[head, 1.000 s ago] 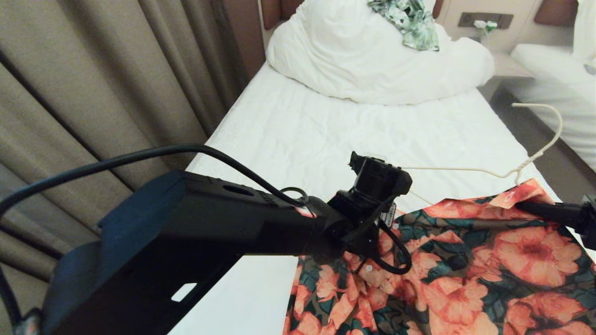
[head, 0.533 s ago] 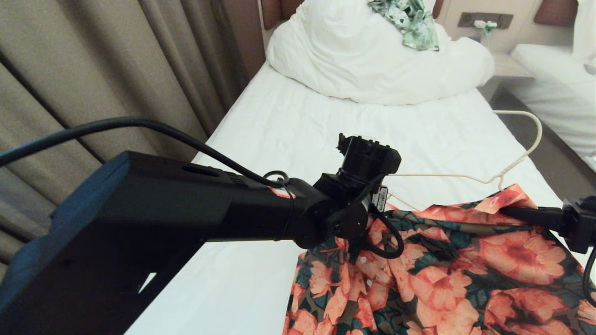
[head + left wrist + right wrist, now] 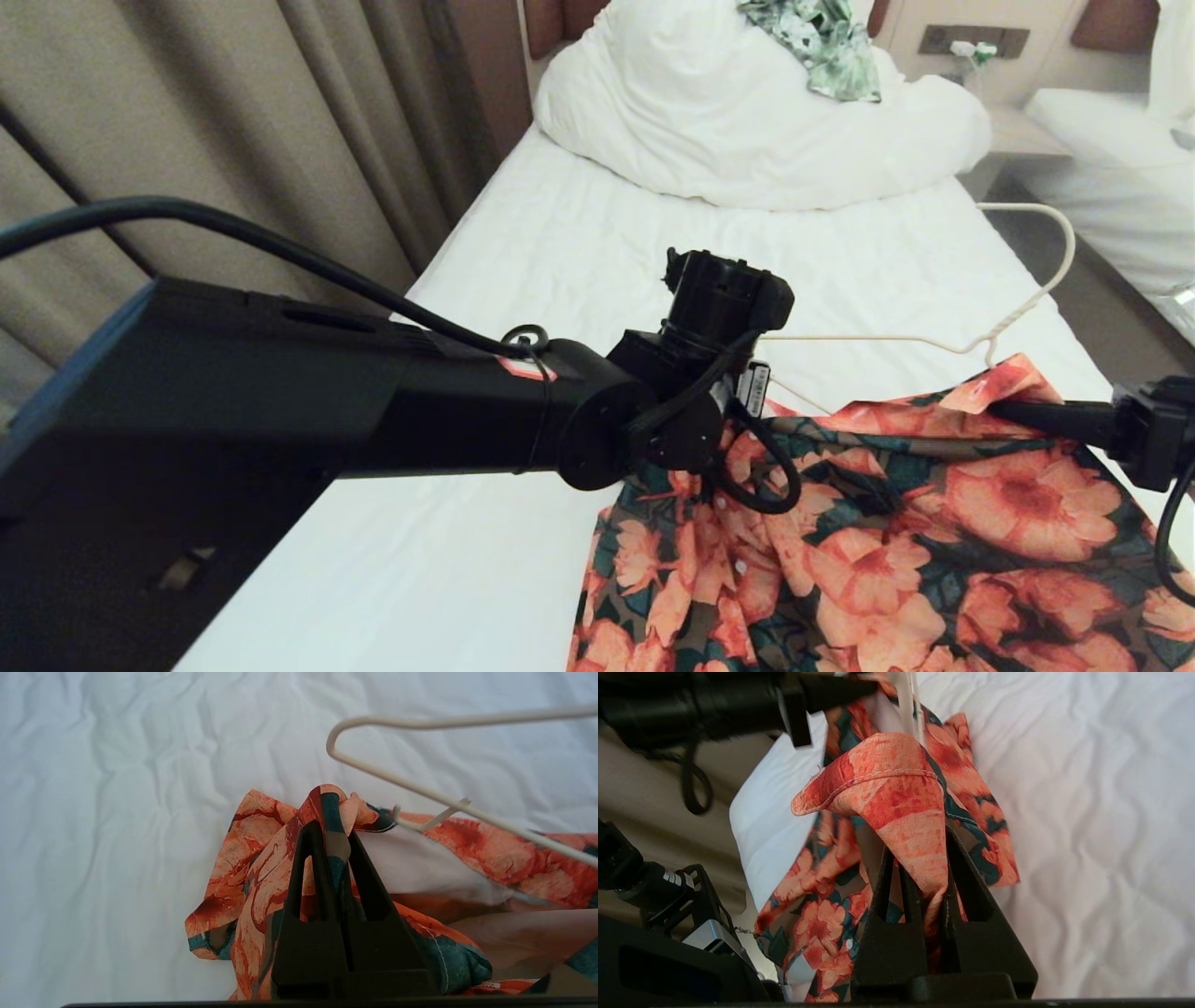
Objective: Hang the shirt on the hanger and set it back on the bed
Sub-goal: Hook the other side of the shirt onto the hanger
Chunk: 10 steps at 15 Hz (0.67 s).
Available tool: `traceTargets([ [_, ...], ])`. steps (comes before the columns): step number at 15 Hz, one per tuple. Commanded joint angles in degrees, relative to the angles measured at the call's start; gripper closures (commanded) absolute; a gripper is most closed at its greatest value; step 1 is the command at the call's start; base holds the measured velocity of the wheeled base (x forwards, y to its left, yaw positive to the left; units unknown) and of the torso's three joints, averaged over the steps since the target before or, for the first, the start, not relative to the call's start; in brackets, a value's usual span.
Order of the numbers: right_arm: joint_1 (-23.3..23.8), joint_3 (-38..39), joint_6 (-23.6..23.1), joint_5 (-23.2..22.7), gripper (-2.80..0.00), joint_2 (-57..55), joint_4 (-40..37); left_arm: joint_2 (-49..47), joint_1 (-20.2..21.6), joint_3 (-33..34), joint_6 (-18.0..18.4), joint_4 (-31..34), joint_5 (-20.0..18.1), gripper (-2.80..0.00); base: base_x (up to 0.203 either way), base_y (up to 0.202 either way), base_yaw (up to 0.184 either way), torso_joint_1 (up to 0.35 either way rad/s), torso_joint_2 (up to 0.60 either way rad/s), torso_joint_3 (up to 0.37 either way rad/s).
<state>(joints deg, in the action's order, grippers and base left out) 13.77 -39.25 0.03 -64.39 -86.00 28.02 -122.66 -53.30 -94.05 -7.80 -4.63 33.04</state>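
The flowered shirt (image 3: 934, 523) hangs stretched between my two grippers over the near part of the bed (image 3: 597, 261). My left gripper (image 3: 332, 830) is shut on a bunched fold of the shirt (image 3: 261, 858); in the head view its fingers are hidden behind the wrist. My right gripper (image 3: 1004, 408) is shut on the collar, and the right wrist view also shows this gripper (image 3: 920, 842) pinching the fabric (image 3: 887, 774). The cream wire hanger (image 3: 896, 341) sits along the shirt's top edge, hook up at the right. One bare corner of the hanger (image 3: 373, 767) stands outside the fabric.
A bunched white duvet (image 3: 747, 121) lies at the bed's head with a green leafy garment (image 3: 826, 47) on it. Brown curtains (image 3: 233, 159) hang along the left. A second bed (image 3: 1111, 140) stands at the right across a floor gap (image 3: 1102, 308).
Both grippers have carried the shirt and hanger to the left. The left arm has also risen a little. Both grips are unchanged.
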Motion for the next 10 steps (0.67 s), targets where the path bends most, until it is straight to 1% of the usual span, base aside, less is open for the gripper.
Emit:
traceTargets([
  [1,-0.1,0.0,0.2,-0.4,0.00,1.7,0.1,-0.2,0.0,0.4,-0.1,-0.1,0.2,0.00,0.000,0.000,0.000,0.000,0.00,0.000],
  [3,-0.1,0.0,0.3,-0.5,0.00,2.6,0.1,-0.8,0.6,0.4,0.0,0.2,0.2,0.00,0.000,0.000,0.000,0.000,0.00,0.000],
  [8,-0.3,0.0,0.5,-1.0,0.00,2.9,-0.2,-3.3,3.8,0.0,0.4,0.3,0.1,0.00,0.000,0.000,0.000,0.000,0.00,0.000],
  [10,-0.4,0.1,0.5,-1.0,0.00,2.9,-0.6,-4.1,5.1,-1.6,0.5,0.3,0.0,0.00,0.000,0.000,0.000,0.000,0.00,0.000],
])
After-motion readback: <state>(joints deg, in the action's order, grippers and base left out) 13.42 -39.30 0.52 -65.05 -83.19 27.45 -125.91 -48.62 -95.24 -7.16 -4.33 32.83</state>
